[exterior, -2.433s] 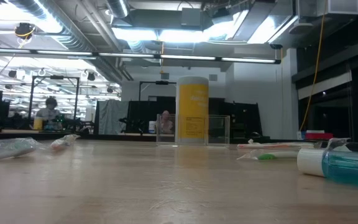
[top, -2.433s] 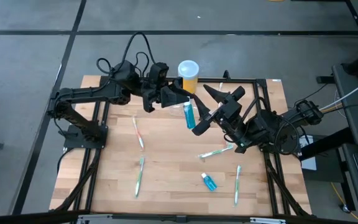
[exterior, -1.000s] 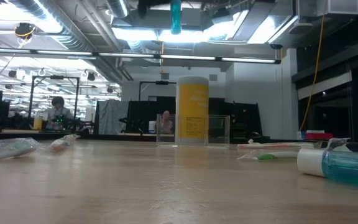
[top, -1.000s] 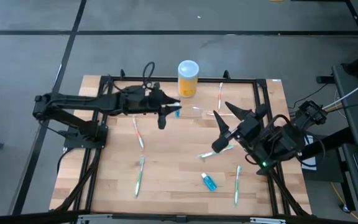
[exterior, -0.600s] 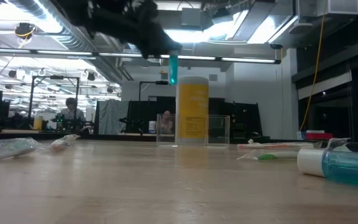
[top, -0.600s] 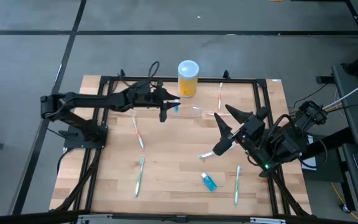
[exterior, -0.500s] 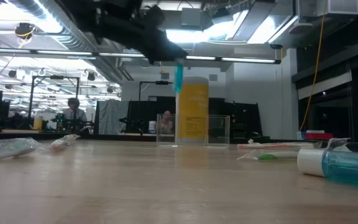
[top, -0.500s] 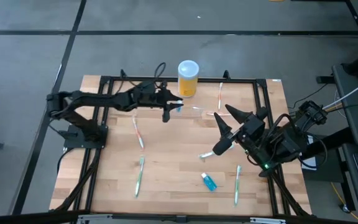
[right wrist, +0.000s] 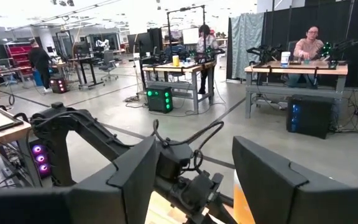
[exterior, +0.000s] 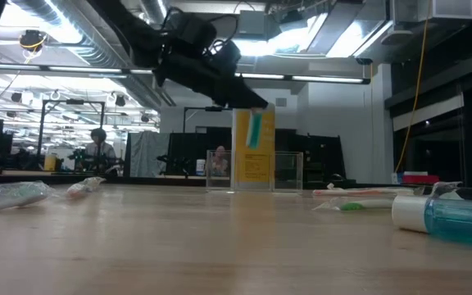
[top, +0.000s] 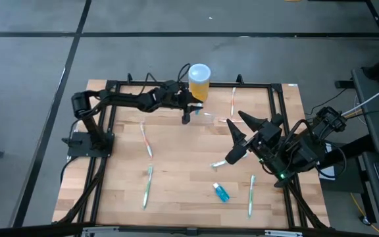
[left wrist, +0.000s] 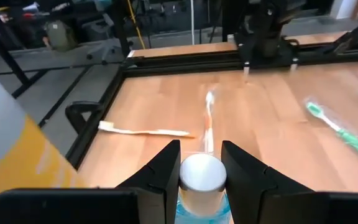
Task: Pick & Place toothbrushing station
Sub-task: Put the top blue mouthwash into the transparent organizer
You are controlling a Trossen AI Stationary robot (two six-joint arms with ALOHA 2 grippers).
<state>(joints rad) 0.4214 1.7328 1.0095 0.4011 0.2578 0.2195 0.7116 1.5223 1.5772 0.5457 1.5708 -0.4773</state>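
Over at the far edge of the table (top: 176,158), the left claw (top: 187,116) is clenched on a small teal bottle (exterior: 255,129) with a white cap (left wrist: 201,172), its fingers (left wrist: 160,168) pressed against the cap on both sides in the left wrist view. It hangs in the air just beside the yellow white-lidded container (top: 199,82). From table height the bottle hangs in front of that container, above the toothbrushing station (exterior: 256,171), the clear box standing on the wood at the container's foot. From above the station (top: 206,118) is only a faint glassy outline beside the claw.

Off to the other side, the right claw (top: 237,133) is released, its fingers spread wide, raised over the table's right half. A second teal bottle (top: 222,192) lies near the front edge, and toothbrushes are scattered about, one with a green head (top: 147,185) at the front left. People sit at workbenches in the room behind.
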